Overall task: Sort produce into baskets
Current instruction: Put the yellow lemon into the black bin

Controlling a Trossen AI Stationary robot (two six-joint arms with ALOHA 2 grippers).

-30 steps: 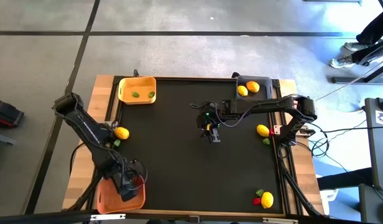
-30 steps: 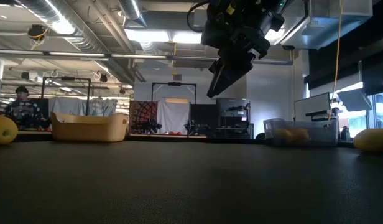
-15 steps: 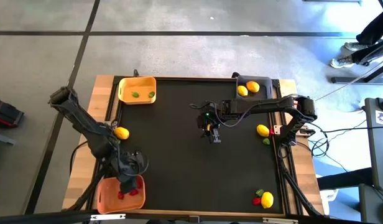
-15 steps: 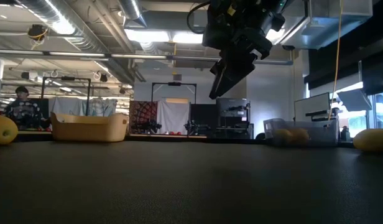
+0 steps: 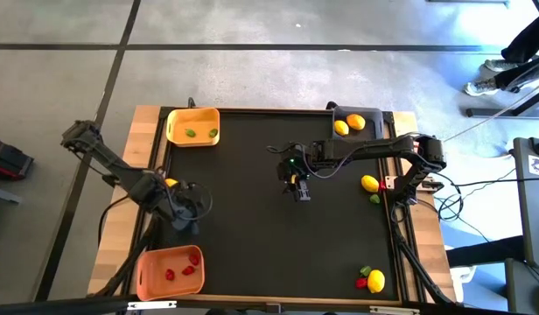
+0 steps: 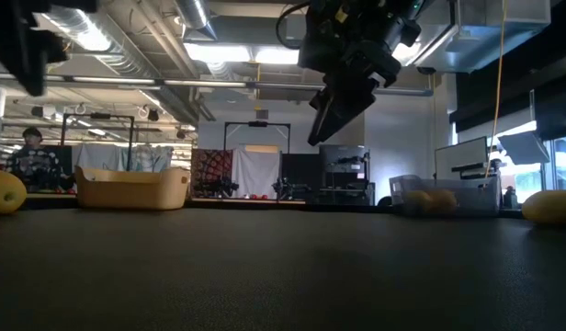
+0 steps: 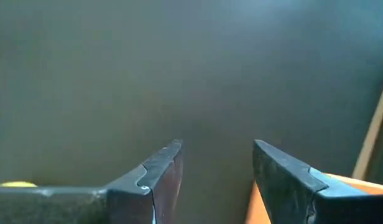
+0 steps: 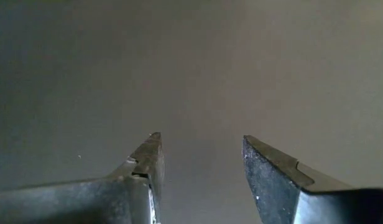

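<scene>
My left gripper (image 5: 184,219) (image 7: 216,155) is open and empty above the black mat, just beyond the orange basket (image 5: 147,282), which holds red pieces (image 5: 170,274). My right gripper (image 5: 300,189) (image 8: 201,146) hangs open and empty above the mat's middle; the low view shows it well off the surface (image 6: 322,124). The yellow basket (image 5: 175,122) at the far left holds two green pieces (image 5: 191,133). The dark grey basket (image 5: 374,117) at the far right holds two lemons (image 5: 355,122). Loose lemons lie at the left (image 5: 171,185) and right (image 5: 369,184) edges.
A small green piece (image 5: 374,199) lies beside the right lemon. At the near right corner lie a lemon (image 5: 375,281), a red piece (image 5: 360,283) and a green piece (image 5: 366,272). The mat's middle and near side are bare. A person (image 6: 30,156) stands in the room behind.
My left gripper has left the space over the orange basket and gone toward the table's far edge, out over the mat. The red pieces in the basket, hidden under it before, now show. My right arm has kept still.
</scene>
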